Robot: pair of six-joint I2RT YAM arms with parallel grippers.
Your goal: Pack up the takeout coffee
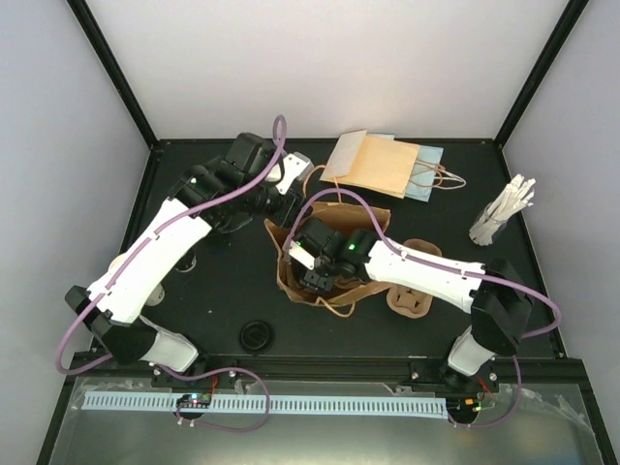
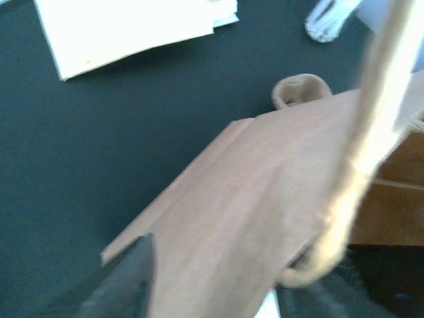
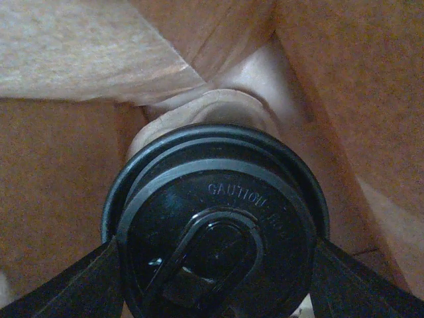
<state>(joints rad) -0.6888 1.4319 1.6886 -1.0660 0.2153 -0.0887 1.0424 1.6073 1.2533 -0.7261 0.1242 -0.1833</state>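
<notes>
Jaws of my right gripper (image 3: 212, 291) clenched on the lidded cup (image 3: 218, 212), inside the brown bag (image 1: 288, 281) at centre frame; left gripper (image 2: 215, 288) at the bag wall, grip untellable; probable risk: cup tipping against inward folds on release.

Raised letters on the black lid (image 3: 215, 225) read "CAUTION", followed by "HO"; the rest of that word cannot be made out.
</notes>
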